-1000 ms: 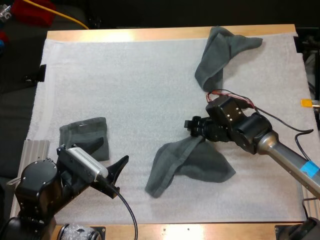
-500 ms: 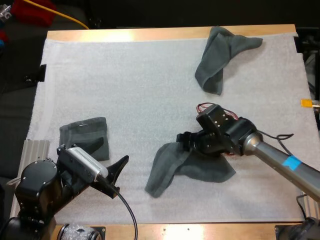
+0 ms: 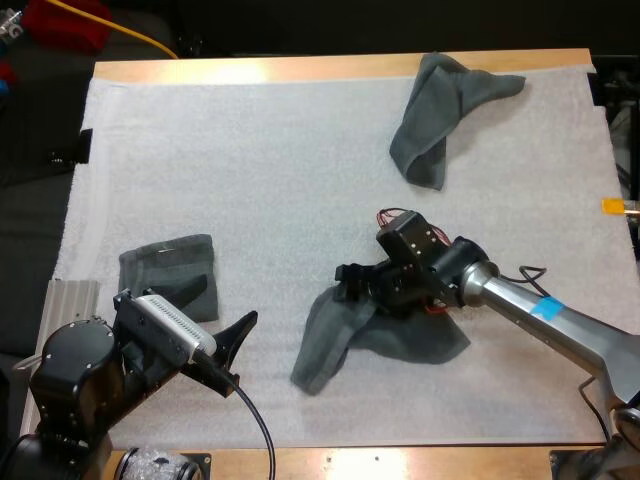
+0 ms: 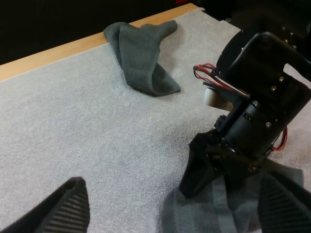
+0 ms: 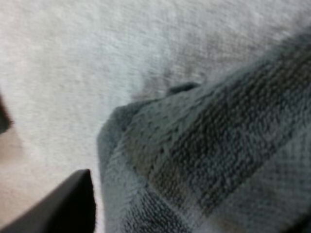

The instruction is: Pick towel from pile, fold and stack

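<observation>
Three towels share the wooden table (image 3: 300, 68) and its white mat (image 3: 250, 170). A spread towel (image 3: 400, 345) lies at lower centre of the high view, a crumpled towel (image 3: 440, 120) at upper right, and a folded towel (image 3: 165, 265) at lower left.

The right claw (image 3: 350, 282) sits low over the spread towel's upper left edge with its jaws wide. One finger (image 5: 68, 206) is just beside a thick fold of cloth and is not yet pressing it. The left claw (image 3: 218, 310) hangs wide and empty near the folded towel, well apart from the work.

Judged from here, the risks are these. The edge under the right claw looks doubled over, so closing could catch two layers or only the lip. The cloth would then lift bunched or slip free. A claw this low may also drag the mat. With the left claw so far off, a one-handed lift would leave the far corners trailing and spoil the fold.
</observation>
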Robot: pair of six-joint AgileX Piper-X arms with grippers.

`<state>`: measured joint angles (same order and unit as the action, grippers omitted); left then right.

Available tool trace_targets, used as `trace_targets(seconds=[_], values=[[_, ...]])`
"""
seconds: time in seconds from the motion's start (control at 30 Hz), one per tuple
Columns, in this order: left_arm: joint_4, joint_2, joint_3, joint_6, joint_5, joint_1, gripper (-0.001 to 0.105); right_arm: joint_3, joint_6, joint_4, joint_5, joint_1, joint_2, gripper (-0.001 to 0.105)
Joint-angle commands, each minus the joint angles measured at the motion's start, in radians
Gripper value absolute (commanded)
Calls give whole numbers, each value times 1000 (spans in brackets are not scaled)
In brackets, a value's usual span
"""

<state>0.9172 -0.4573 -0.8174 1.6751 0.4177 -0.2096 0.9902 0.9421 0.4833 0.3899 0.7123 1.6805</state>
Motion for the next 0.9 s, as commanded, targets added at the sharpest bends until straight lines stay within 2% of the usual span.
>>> trace_targets(seconds=[0.0, 0.07, 0.17, 0.37, 0.63, 0.87], values=[[-2, 0, -7, 10, 5, -5, 69, 1, -5, -17, 15, 3, -6, 56], [-2, 0, -7, 10, 5, -5, 69, 1, -5, -16, 7, 3, -6, 41], [-2, 0, -7, 10, 5, -5, 69, 1, -5, -16, -8, 3, -6, 25], [-2, 0, -7, 10, 5, -5, 69, 1, 26, -16, -26, 3, -6, 1], [-2, 0, -7, 10, 5, -5, 69, 16, 99, -15, -8, 3, -91, 1], [-2, 0, -7, 10, 5, -5, 69, 127, 134, -15, -28, 1, -186, 1]])
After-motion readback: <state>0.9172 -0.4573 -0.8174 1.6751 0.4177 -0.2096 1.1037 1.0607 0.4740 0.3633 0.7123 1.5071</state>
